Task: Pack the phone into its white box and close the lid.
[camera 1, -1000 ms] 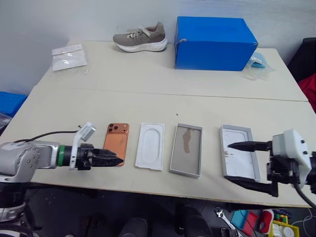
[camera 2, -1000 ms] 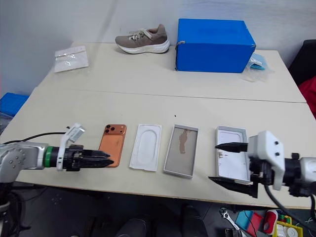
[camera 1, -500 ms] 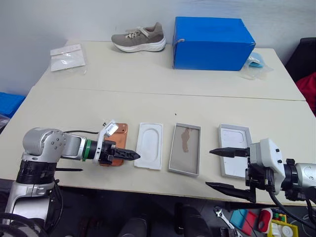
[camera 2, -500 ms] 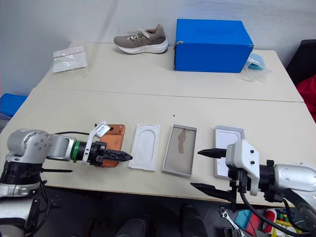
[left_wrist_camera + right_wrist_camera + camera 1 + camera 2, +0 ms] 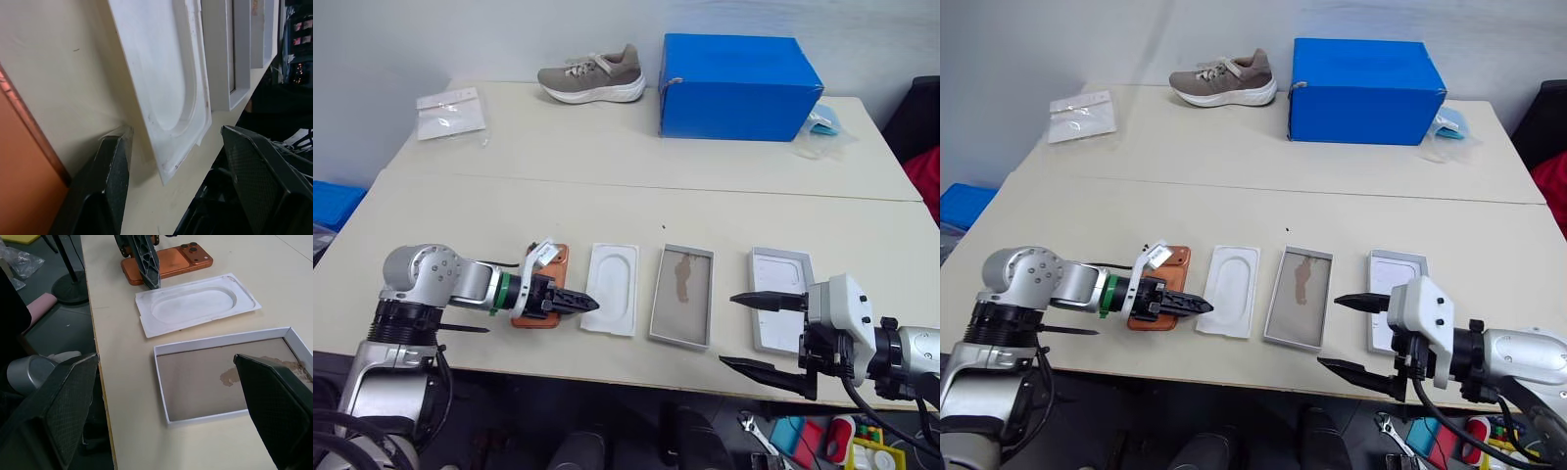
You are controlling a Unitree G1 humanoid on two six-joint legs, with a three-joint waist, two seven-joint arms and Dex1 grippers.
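The copper-orange phone [image 5: 558,260] lies back up at the table's near left, its camera cluster at the far end. My left gripper [image 5: 576,301] lies low across the phone's near half, open. One finger [image 5: 113,186] rests by the phone's [image 5: 22,191] right edge, and the other finger [image 5: 261,176] is past the near corner of a white insert. The white box [image 5: 688,315], stained inside, lies empty right of that insert. The lid [image 5: 783,270] lies farther right. My right gripper [image 5: 727,330] hovers open at the lid's near left, holding nothing.
A white insert with an oval recess [image 5: 612,289] lies between phone and box. Far back stand a big blue box [image 5: 739,73] and a beige shoe [image 5: 592,73], with plastic bags at the far left [image 5: 450,113] and far right [image 5: 822,122].
My left gripper slid right across the phone, its tips now reaching the insert's edge, and its fingers narrowed somewhat. My right gripper drifted slightly left off the lid.
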